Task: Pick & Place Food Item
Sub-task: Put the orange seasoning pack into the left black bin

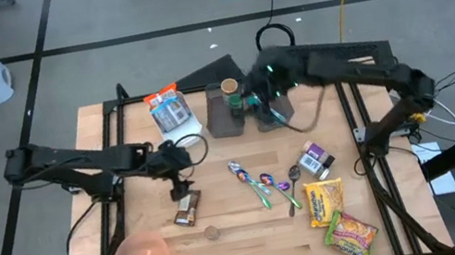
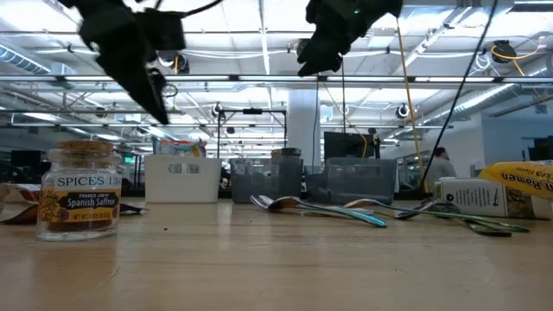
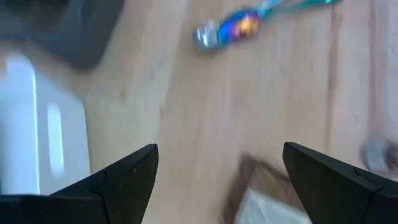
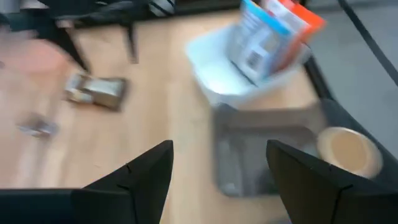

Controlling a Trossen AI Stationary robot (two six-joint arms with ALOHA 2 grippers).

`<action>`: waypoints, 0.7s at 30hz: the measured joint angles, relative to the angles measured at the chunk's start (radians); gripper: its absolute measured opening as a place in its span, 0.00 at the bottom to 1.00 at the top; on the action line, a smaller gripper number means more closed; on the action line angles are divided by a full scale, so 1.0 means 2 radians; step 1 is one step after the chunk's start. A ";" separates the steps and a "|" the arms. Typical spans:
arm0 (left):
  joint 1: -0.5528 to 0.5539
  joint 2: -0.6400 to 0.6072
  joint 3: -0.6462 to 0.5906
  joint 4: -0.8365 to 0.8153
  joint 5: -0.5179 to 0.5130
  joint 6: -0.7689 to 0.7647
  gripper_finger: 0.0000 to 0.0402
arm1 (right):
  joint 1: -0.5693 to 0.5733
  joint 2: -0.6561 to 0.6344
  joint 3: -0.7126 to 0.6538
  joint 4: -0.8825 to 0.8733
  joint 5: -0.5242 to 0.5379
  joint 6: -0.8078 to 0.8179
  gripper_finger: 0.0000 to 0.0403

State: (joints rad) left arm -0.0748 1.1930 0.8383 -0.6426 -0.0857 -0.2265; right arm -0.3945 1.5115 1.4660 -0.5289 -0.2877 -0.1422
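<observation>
White bin [image 1: 178, 122] holding orange-blue packet [image 1: 166, 107], grey bin [image 1: 227, 116] holding apparently jars

On my low view I can read "SPICES" and "Spanish Saffron" on the label of the small cork-stoppered jar [image 2: 79, 200] standing on the table [image 2: 276, 268]. The yellow packet [image 2: 525, 180] at the far right edge shows "Ramen". "TRADER JOE'S" is also legible on the jar.
</observation>
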 joint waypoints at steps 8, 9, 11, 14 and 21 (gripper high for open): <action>-0.078 -0.080 -0.056 -0.006 -0.016 -0.126 0.87 | 0.105 -0.118 -0.273 0.367 0.000 0.103 0.61; -0.087 -0.088 -0.065 -0.006 -0.024 -0.148 0.87 | 0.118 -0.124 -0.302 0.419 0.000 0.116 0.61; -0.106 -0.100 -0.081 -0.005 -0.041 -0.192 0.87 | 0.146 -0.127 -0.354 0.522 0.002 0.138 0.61; -0.134 -0.110 -0.108 0.006 -0.056 -0.252 0.87 | 0.188 -0.123 -0.411 0.635 0.039 0.152 0.61; -0.186 -0.105 -0.160 0.029 -0.142 -0.371 0.87 | 0.272 -0.071 -0.483 0.770 0.158 0.137 0.61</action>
State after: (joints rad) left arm -0.4470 0.9835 0.5184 -0.5850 -0.3693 -0.9688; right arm 0.1497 1.3692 0.5001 1.0110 0.0276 0.1308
